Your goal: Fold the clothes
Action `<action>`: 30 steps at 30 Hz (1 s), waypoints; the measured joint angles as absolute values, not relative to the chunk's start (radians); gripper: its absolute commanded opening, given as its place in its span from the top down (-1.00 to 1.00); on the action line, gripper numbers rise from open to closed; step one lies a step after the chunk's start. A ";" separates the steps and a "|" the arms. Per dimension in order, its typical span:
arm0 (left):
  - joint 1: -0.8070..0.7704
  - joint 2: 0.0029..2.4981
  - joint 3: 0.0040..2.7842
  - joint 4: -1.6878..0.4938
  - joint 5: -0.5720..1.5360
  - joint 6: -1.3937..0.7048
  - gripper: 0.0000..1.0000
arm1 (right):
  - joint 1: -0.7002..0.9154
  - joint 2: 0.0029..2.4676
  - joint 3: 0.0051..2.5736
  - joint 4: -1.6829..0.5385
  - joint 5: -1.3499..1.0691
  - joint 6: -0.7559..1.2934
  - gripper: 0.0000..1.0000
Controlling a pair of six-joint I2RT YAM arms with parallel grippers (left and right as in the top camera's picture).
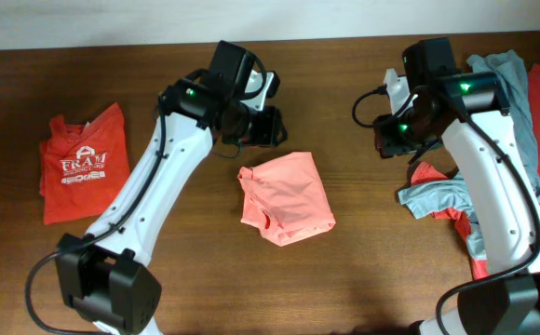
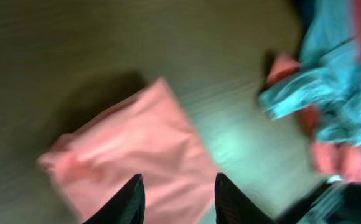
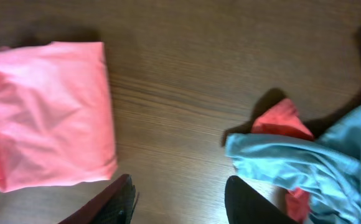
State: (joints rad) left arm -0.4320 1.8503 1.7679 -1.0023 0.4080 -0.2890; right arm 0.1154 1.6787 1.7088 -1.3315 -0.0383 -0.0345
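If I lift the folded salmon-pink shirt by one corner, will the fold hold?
Probably not: the salmon-pink shirt is soft, wrinkled cloth in loose layers, so it likely droops open. Pushed across the wooden table, it would probably bunch rather than slide whole.

A dark brown wooden table [image 1: 344, 279] fills nearly the whole overhead view, its grain running in fine streaks from side to side under a dull sheen. Along its far edge lies a pale, off-white strip [image 1: 112, 23], slightly wider at the left than at the right; whether it is wall or floor cannot be told. The right wrist view shows the same grain close up as thin darker lines, while the left wrist view shows the wood blurred.
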 measured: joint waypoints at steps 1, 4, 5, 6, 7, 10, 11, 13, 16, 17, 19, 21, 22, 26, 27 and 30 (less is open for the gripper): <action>-0.439 1.846 1.741 -0.971 0.427 -0.327 0.27 | 0.112 1.679 1.709 -1.334 -0.019 -0.025 -0.05; -0.460 1.850 1.626 -0.863 0.473 -0.395 0.27 | 0.081 1.679 1.709 -1.343 0.016 0.001 -0.05; -0.468 1.853 1.573 -0.807 0.495 -0.417 0.27 | 0.055 1.679 1.708 -1.348 0.024 0.010 -0.05; -0.477 1.857 1.508 -0.745 0.516 -0.440 0.27 | 0.019 1.679 1.708 -1.353 0.030 0.023 -0.05; -0.483 1.863 1.459 -0.705 0.536 -0.458 0.27 | -0.008 1.679 1.708 -1.355 0.031 0.029 -0.05; -0.497 1.874 1.284 -0.496 0.617 -0.505 0.27 | -0.071 1.679 1.707 -1.357 0.029 0.041 -0.05; -0.498 1.876 1.206 -0.387 0.657 -0.523 0.27 | -0.094 1.679 1.707 -1.356 0.025 0.046 -0.05; -0.498 1.876 1.100 -0.241 0.725 -0.542 0.27 | -0.112 1.679 1.707 -1.356 0.019 0.050 -0.05; -0.497 1.876 0.987 -0.083 0.799 -0.554 0.26 | -0.115 1.679 1.706 -1.354 0.013 0.050 -0.06; -0.497 1.876 0.950 -0.038 0.820 -0.558 0.25 | -0.115 1.679 1.706 -1.355 0.010 0.051 -0.05; -0.497 1.876 0.882 0.013 0.856 -0.563 0.25 | -0.115 1.679 1.705 -1.354 0.007 0.051 -0.05; -0.497 1.876 0.845 0.035 0.863 -0.567 0.05 | -0.115 1.679 1.705 -1.355 0.007 0.051 -0.05; -0.497 1.876 0.823 0.038 0.855 -0.570 -0.13 | -0.115 1.679 1.705 -1.355 0.007 0.052 -0.05; -0.495 1.852 0.805 0.052 0.823 -0.596 -0.24 | -0.115 1.679 1.705 -1.359 0.006 0.052 -0.05; -0.494 1.851 0.801 0.072 0.818 -0.604 -0.25 | -0.115 1.679 1.705 -1.359 0.006 0.052 -0.05; -0.493 1.851 0.785 0.168 0.798 -0.615 -0.27 | -0.115 1.679 1.705 -1.364 0.006 0.052 -0.05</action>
